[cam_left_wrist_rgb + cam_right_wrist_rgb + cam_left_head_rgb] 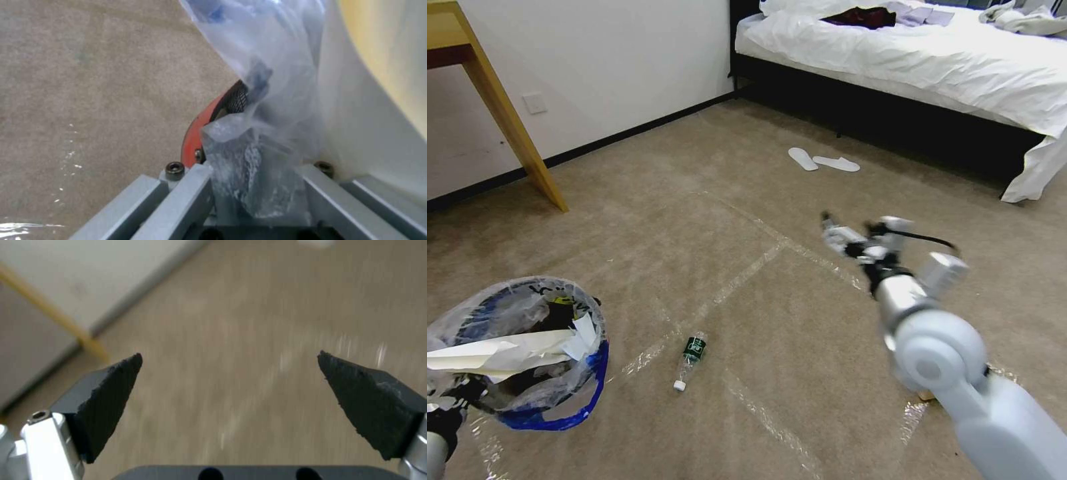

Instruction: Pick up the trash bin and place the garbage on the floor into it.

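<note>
Left gripper [249, 186] clamps trash bin [520, 353] rim; right gripper [229, 400] spread, empty; bottle [692, 358] light, slippery, likely best grabbed mid-body

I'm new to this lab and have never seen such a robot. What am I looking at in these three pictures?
A two-armed wheeled robot is tidying a bedroom. The wide picture comes from its head camera, looking down at the floor. The other two come from cameras on its wrists. The left gripper is shut on the trash bin, clamping the red rim and its plastic liner; paper already lies inside. The right gripper is open, holding nothing, stretched out above the carpet. One piece of garbage, a small bottle, lies on the floor between the bin and the right arm. Farther off are two white slippers, a bed and a wooden table leg.
</note>
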Tool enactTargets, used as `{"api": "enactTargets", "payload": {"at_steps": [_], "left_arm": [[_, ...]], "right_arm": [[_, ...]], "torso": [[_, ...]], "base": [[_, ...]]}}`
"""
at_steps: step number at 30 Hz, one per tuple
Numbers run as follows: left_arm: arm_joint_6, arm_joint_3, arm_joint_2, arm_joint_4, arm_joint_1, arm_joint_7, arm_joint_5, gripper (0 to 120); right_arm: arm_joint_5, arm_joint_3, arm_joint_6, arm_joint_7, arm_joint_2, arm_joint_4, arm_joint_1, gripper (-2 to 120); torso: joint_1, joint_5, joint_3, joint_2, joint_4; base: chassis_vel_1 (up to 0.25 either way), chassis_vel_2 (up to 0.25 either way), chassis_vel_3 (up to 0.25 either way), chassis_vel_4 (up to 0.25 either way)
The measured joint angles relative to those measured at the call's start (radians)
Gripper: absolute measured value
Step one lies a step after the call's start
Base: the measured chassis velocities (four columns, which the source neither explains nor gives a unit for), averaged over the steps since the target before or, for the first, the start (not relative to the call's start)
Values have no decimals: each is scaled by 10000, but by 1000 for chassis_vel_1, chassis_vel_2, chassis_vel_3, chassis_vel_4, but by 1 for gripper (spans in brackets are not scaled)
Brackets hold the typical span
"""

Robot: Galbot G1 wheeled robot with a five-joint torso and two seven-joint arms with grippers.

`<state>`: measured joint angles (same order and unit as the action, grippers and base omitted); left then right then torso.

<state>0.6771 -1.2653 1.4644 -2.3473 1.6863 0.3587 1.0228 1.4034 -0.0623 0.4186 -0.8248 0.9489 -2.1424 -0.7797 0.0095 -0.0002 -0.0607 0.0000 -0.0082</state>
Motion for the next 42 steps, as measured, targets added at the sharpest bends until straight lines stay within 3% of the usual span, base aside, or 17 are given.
{"api": "enactTargets", "payload": {"at_steps": [1,3,7,11,15,22,34,42], "left_arm": [[0,0,0,0,0,0,0,0],[0,-69,30,0,17,0,-27,0],[0,-162,64,28,4,0,-32,0],[0,-266,131,102,-34,0,-46,0],[-20,-325,179,196,-65,-7,-95,0],[-65,-325,266,331,-171,-42,-226,0],[-86,-304,289,505,-294,-56,-307,0],[-93,-399,242,582,-294,-62,-298,0]], "right_arm": [[0,0,0,0,0,0,0,100],[1594,781,673,-921,305,696,941,100],[2545,1580,1012,-1497,776,1429,1550,100],[3325,2610,1329,-2080,1984,2551,1900,100],[3168,3174,1350,-2353,2830,3300,1698,100],[2660,3492,1391,-2515,3650,4422,1347,100],[2498,3956,1750,-2336,3844,5756,1494,100],[2051,4443,1975,-1736,4410,7138,1904,100]], "torso": [[0,0,0,0,0],[0,0,0,0,0],[0,0,0,0,0],[-1,-1,1,0,1],[0,-1,2,0,1],[0,0,2,0,0],[0,0,3,-1,-2],[-1,1,2,0,0]], "base": [[0,0,0,0],[0,0,0,0],[0,0,0,0],[0,0,0,0],[0,0,0,0],[0,0,0,0],[0,0,0,0],[0,0,0,0]]}}
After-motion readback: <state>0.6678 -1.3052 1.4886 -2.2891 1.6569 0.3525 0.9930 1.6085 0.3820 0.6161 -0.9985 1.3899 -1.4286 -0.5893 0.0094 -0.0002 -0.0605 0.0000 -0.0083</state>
